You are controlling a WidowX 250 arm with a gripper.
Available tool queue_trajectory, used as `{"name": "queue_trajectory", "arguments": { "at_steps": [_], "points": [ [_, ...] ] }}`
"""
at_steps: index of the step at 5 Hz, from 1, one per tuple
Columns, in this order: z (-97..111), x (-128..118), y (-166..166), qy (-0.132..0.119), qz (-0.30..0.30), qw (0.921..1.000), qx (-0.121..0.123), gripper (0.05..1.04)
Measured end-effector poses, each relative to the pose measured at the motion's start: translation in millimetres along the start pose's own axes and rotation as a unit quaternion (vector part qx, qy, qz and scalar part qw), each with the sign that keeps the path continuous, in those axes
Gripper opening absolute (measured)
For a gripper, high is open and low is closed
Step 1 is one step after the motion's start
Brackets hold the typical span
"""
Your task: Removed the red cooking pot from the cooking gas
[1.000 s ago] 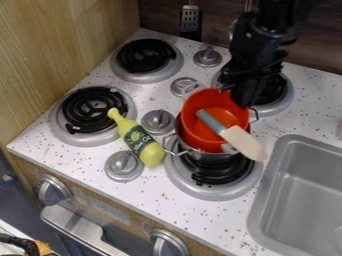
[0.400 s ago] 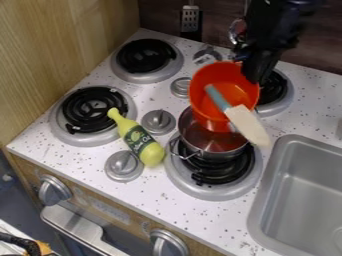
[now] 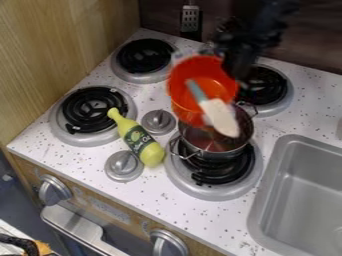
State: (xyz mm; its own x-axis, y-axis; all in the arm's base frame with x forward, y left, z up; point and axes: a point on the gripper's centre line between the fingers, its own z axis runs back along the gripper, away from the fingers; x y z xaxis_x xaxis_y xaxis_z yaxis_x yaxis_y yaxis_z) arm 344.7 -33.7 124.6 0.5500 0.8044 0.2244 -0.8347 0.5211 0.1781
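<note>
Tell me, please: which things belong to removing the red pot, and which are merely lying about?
For the job:
red pot, raised
end effector, holding it
front right burner

Just there:
spatula inside the red pot
steel pot on that burner
yellow-green bottle
sink

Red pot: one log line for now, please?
red pot: held up in tool | spatula: sticking out of red pot | metal pot: on burner | bottle: lying on counter

counter (image 3: 150, 197) bright, back wall (image 3: 159, 17) dim; soft glints on knobs (image 3: 54, 190); red pot (image 3: 180, 82) blurred.
</note>
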Motion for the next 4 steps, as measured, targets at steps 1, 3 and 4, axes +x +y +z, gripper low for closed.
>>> {"name": "queue_trajectory", "arguments": {
  "at_steps": [1,3,4],
  "points": [
    [-11,16,16,-0.010,-0.018,0.9998,-0.008,0.052],
    [-28,52,25,-0.035,-0.043,0.9969,-0.055,0.052],
    [-34,71,27,-0.043,-0.040,0.9948,-0.083,0.052]
  ]
}}
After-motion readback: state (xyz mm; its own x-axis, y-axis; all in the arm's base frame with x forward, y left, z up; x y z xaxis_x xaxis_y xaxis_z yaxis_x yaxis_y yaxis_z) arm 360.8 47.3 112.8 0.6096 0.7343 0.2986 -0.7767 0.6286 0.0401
